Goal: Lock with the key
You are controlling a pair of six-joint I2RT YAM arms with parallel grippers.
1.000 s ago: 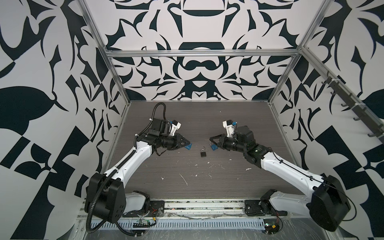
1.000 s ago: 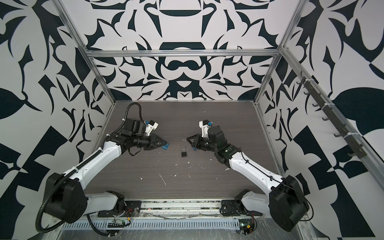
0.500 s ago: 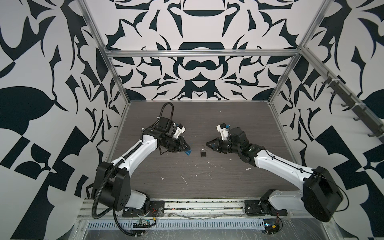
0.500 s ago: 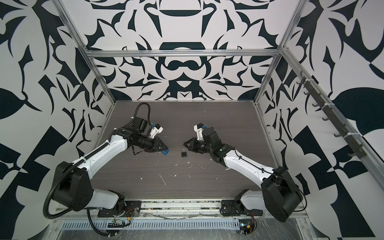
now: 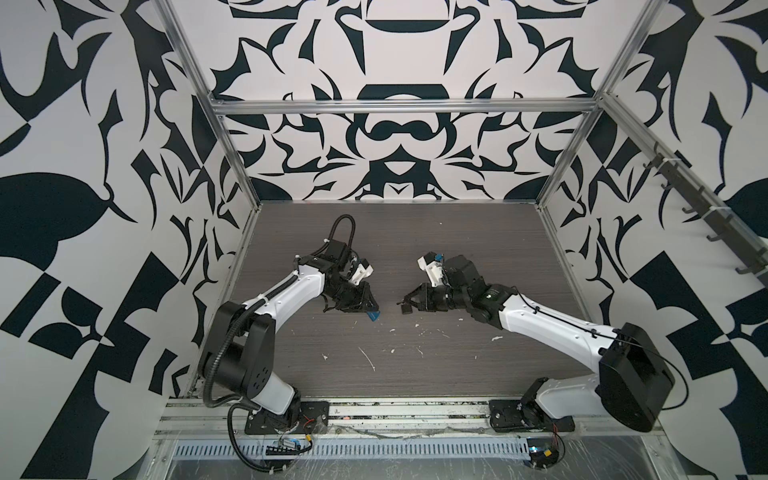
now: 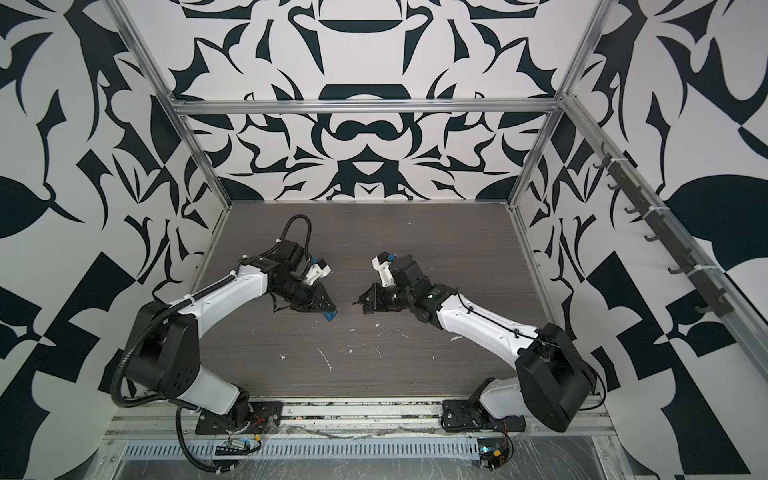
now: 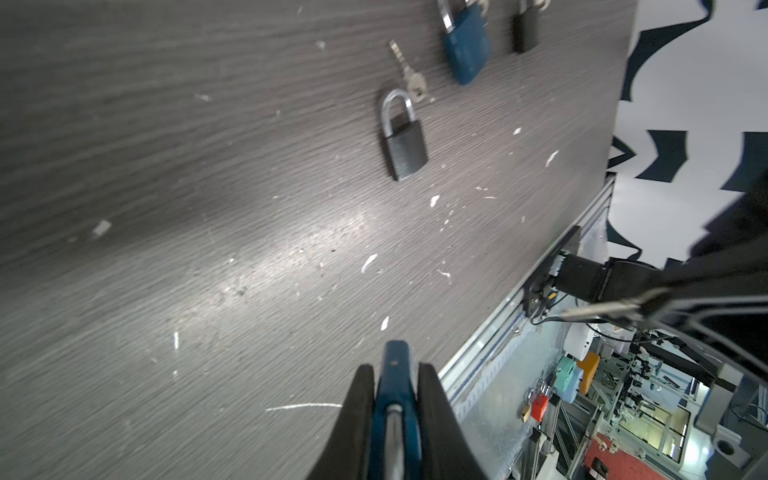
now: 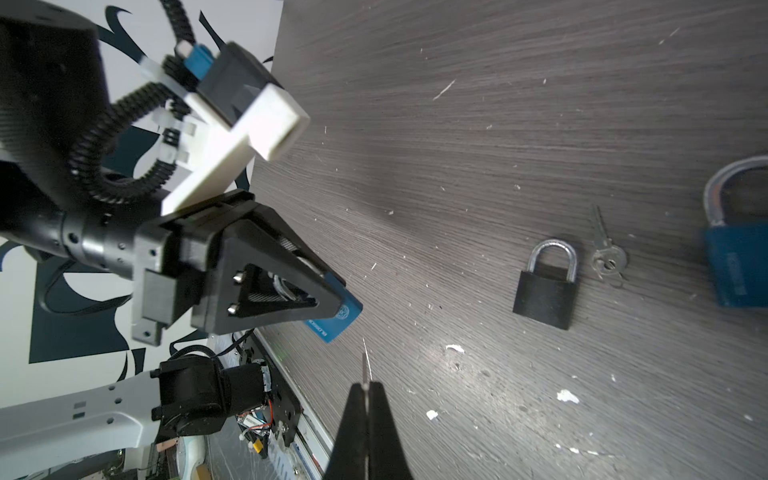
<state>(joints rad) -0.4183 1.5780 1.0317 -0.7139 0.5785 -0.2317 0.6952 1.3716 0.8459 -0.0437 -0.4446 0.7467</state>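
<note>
Blue rectangular metal padlock point(image 7: 394, 359) w/ a silver shackle sits clamped in the L gripper point(image 7: 397, 372). We see both black fingers pressed on its flat faces, w/ the shackle end back toward the palm and the bottom of the body poking out past the tips. R gripper point(image 8: 367, 388) has its fingers fully together, pinching a thin silver metal key point(image 8: 365, 361). We see the key edge-on, blade sticking straight out past the tips toward the L gripper. Both grippers hang over the dark grey wood-grain table point(image 5: 457, 249), tips facing each other w/ a clear gap, so key & held lock are apart. Flat on the table just beside & below the R gripper's tips lies a small black padlock point(image 5: 406, 308) w/ a silver shackle. Next to it, further back under the R gripper, we see a loose small silver key point(image 8: 604, 249), then a second blue padlock point(image 8: 735, 266), cut off by the frame edge. Farthest from the L gripper is another dark padlock body point(image 7: 525, 25), too blurred for detail. White flecks point(image 5: 370, 361) dot the table, nearer the arm bases than either gripper.
</note>
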